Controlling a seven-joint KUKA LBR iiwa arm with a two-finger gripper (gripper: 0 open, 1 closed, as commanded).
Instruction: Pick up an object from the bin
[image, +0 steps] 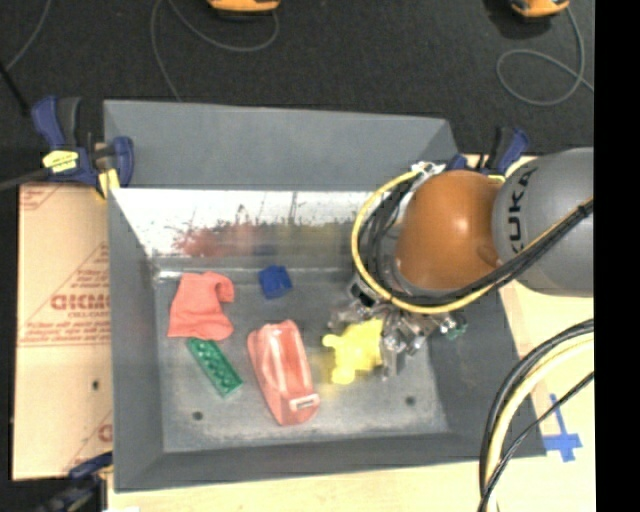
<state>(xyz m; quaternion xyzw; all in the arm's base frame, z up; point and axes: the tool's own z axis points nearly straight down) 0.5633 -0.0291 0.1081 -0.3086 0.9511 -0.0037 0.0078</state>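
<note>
Camera view: the gripper (397, 345) sits low at the right of the bin (290, 160), against the right side of a lumpy yellow toy (352, 352); whether it is open or closed cannot be told. A pink ridged case (282, 372) lies just left

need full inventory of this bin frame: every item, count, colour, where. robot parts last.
soft pink cloth lump: 1, salmon pink, left rear of the floor
small blue block: 1, blue, rear centre
flat green studded plastic brick: 1, green, front left, just in front of the cloth lump
pink plastic case with a white end: 1, pink, front centre
yellow plastic toy figure: 1, yellow, right of centre, next to the pincer
grey metal bin: 1, grey, holds all five
pincer: 1, dark metal, at the yellow toy's right side
arm with orange wrist cover: 1, grey and orange, cabled, reaching in from the right
</note>
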